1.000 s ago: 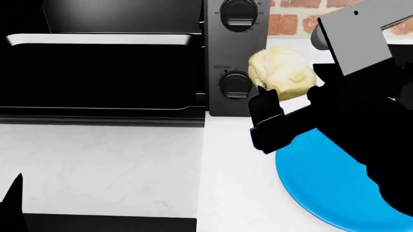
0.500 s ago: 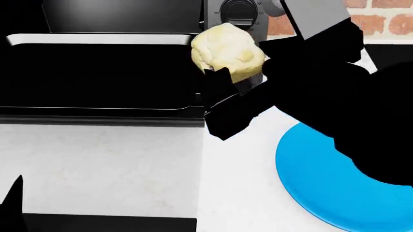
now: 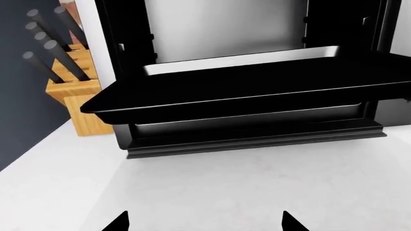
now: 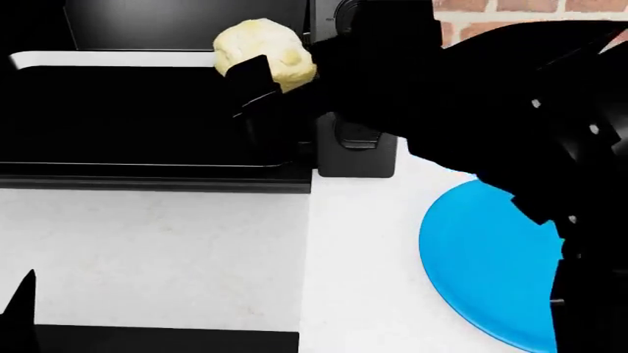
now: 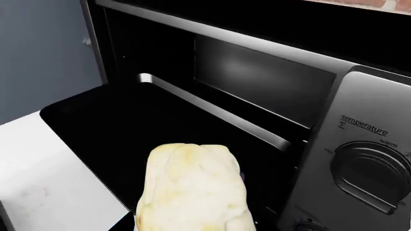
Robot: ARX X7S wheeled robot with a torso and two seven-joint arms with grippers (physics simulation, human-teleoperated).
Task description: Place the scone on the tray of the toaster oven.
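Note:
My right gripper (image 4: 279, 88) is shut on the pale-yellow scone (image 4: 263, 50) and holds it above the right end of the black tray (image 4: 147, 110), which sticks out of the open toaster oven (image 4: 187, 22). In the right wrist view the scone (image 5: 191, 187) fills the space between the jaws, over the tray (image 5: 122, 130), with the oven's knob panel (image 5: 369, 173) beside it. My left gripper (image 3: 204, 226) is open and empty, low over the white counter in front of the tray (image 3: 244, 91). Only a fingertip (image 4: 20, 294) of it shows in the head view.
A round bright-blue plate (image 4: 490, 272) lies on the white counter (image 4: 157, 250) to the right of the oven, partly behind my right arm. A wooden knife block (image 3: 70, 91) stands left of the oven. A brick wall (image 4: 530, 11) is behind.
My right gripper has carried the scone up and to the left, from beside the knob panel above the plate to over the tray's right end. The left gripper has not moved.

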